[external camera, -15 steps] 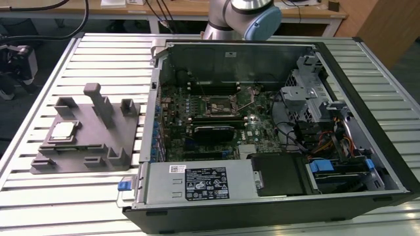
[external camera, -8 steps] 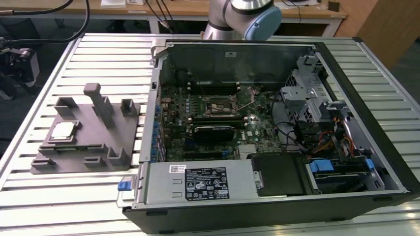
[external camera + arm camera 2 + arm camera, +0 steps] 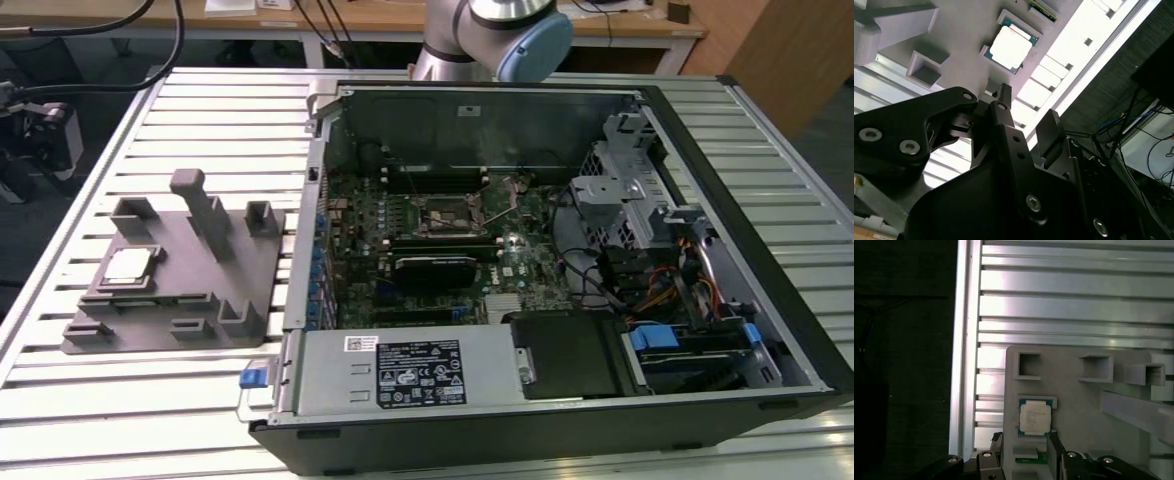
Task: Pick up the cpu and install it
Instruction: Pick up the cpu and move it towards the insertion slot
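Pincer still well away from the fixture, cpu not yet taken.
Pincer spread wide, nothing held; in both wrist views the two fingers stand well apart with open space between. The cpu lies flat, silvery plate up, seated in a shallow recess of the grey fixture, well away from the fingertips and not in line with their gap, touching neither. Farther out from the pincer: square pockets of the fixture, then the slatted metal table. Exterior view: fixture beside an open computer case.
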You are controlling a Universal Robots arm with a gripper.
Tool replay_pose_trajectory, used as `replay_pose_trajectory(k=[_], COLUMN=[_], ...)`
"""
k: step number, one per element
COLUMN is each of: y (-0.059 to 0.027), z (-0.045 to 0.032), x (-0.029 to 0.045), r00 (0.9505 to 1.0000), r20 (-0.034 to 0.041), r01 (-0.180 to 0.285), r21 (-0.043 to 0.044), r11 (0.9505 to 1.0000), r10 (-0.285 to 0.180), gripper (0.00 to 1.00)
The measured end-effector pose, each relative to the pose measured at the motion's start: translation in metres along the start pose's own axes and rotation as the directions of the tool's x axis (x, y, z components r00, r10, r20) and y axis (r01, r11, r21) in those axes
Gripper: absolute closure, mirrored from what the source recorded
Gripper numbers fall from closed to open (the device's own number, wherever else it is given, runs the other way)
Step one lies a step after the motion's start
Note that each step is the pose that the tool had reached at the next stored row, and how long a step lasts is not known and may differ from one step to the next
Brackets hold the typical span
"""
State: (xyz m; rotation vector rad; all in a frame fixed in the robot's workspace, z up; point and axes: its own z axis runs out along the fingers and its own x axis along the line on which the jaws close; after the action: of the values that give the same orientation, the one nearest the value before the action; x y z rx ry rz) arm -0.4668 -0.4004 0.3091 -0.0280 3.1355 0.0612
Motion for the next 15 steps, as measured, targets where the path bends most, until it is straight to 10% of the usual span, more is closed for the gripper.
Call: replay_pose_trajectory(k=[15], y=[-0.0006], z=[0.0149], x=[-0.0041], r00=[1.0000], r20=[0.0000], r01=[0.000], r21=[0.0007], r11=[1.0000], r10=[0.000], gripper=[0.53])
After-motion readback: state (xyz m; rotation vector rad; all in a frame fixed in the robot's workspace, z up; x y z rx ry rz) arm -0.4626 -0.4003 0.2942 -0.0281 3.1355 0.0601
